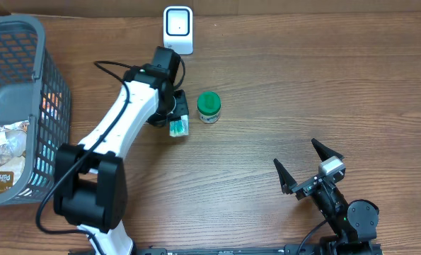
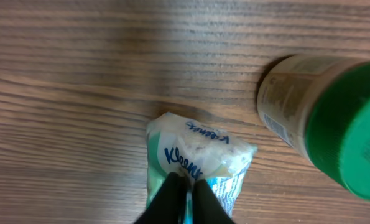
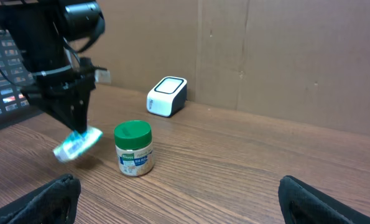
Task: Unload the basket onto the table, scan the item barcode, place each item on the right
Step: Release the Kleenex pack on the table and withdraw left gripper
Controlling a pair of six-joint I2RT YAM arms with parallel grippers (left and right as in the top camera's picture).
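Scanner (image 1: 177,30) seen from overhead stands at the far edge of the tabletop (image 1: 302,85), almost straight beyond the left gripper (image 1: 176,122), which pinches the tissue pack (image 1: 180,129). The left arm is far nearer to the scanner. The right gripper (image 1: 309,170) sits spread wide, well apart at the near right. Counted: one pack, one scanner, one jar (image 1: 209,108) just right of the pack, and one basket (image 1: 19,106) at the left.

Left wrist view: the fingers (image 2: 172,199) are pressed together on the pack's (image 2: 197,155) near end, its long axis running away from them.

Right wrist view: the pack (image 3: 78,144) hangs tilted, seemingly clear of the tabletop, with the scanner (image 3: 167,96) beyond and to the right.
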